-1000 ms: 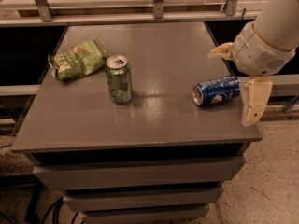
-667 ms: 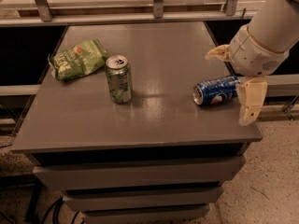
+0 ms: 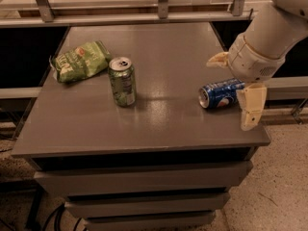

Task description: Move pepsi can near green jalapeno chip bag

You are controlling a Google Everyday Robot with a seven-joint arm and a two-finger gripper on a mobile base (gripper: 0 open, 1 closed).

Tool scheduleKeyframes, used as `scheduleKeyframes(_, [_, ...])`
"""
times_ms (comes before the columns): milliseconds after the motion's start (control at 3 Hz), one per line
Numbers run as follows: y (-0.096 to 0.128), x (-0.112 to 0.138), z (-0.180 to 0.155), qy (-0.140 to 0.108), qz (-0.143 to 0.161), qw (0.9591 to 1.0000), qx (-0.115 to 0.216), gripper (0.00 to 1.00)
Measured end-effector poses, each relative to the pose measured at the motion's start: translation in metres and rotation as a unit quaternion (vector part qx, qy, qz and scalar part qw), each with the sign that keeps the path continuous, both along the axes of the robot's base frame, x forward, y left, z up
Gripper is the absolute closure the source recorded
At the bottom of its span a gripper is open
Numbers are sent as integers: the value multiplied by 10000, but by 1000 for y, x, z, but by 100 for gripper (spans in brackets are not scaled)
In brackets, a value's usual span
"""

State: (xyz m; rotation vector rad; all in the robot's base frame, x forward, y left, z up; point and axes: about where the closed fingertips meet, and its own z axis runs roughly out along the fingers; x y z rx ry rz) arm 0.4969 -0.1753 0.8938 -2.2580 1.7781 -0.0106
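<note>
Since the blue aluminium pepsi can lies toppled at right, well apart from the crumpled green foil chip bag far left, I judge nothing done; the gripper beside the can is spread wide, empty.

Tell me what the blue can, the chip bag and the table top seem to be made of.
Blue can: metal, likely aluminium, glossy print, silvery end. Chip bag: crinkled plastic or foil film, slight sheen. Table top: smooth grey, semi-gloss, reflects light; material unclear. End effector sits at the can, open.
</note>
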Motion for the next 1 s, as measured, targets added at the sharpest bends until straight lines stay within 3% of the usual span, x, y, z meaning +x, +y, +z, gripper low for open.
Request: scheduleKeyframes(1000, [-4, 23, -25, 25, -126, 9998, -170, 0])
